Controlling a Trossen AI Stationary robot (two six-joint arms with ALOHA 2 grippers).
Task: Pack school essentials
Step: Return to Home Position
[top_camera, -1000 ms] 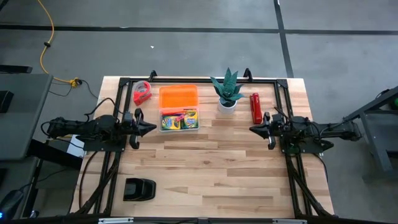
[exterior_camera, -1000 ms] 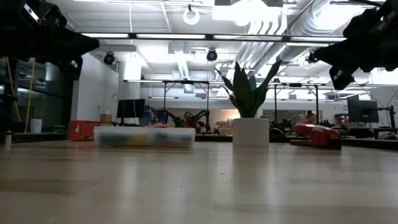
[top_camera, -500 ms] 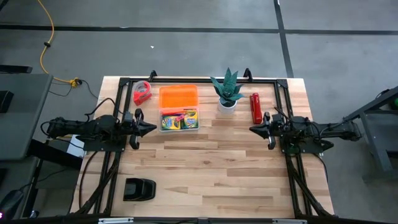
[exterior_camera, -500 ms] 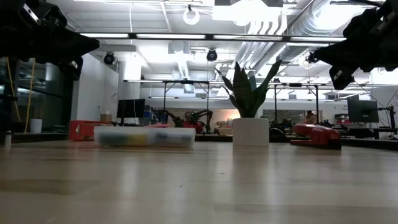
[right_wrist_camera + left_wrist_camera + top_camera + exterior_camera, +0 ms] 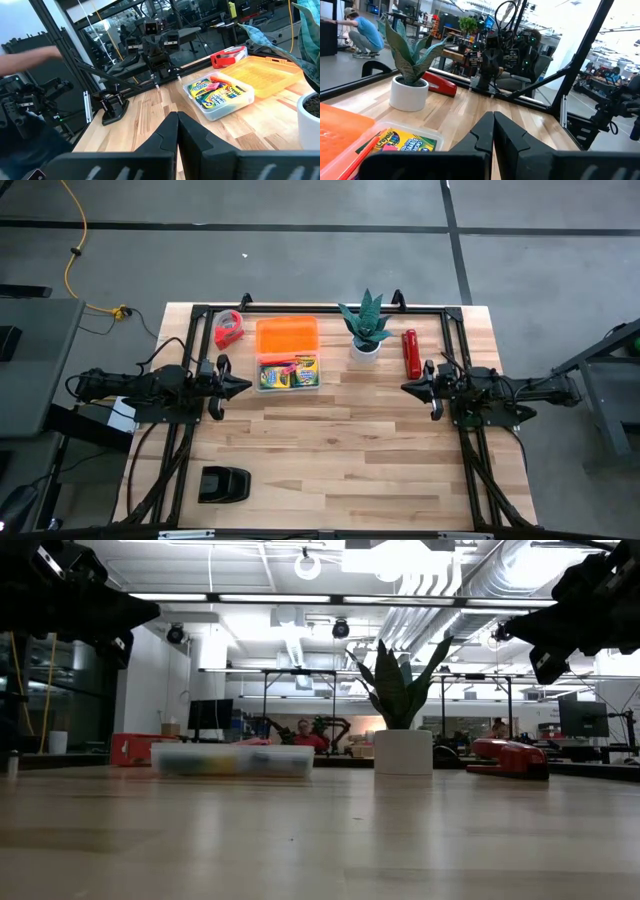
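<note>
Left gripper (image 5: 243,387) pinched closed, empty, at pale plank tabletop's (image 5: 340,450) left edge | right gripper (image 5: 407,389) likewise closed, opposite | crayon boxes (image 5: 290,375) lie in clear rectangular tub (image 5: 288,388), flat orange lid (image 5: 287,336) adjoining

A robotics lab in a large, open industrial hall. A pale wooden worktop (image 5: 330,460) inside a black metal frame (image 5: 320,308) stands on a grey concrete floor (image 5: 300,260), where a yellow cable (image 5: 75,251) trails at the far left. A dark robot arm is mounted at each side, the left arm (image 5: 150,385) and the right arm (image 5: 510,390). Beyond the far edge are exposed silver ceiling ducts (image 5: 440,600), strip lights (image 5: 250,597), a computer monitor (image 5: 583,718) and another robot rig (image 5: 492,55). People are there too, a crouching person (image 5: 357,35) in blue and a distant person in red (image 5: 305,730).
</note>
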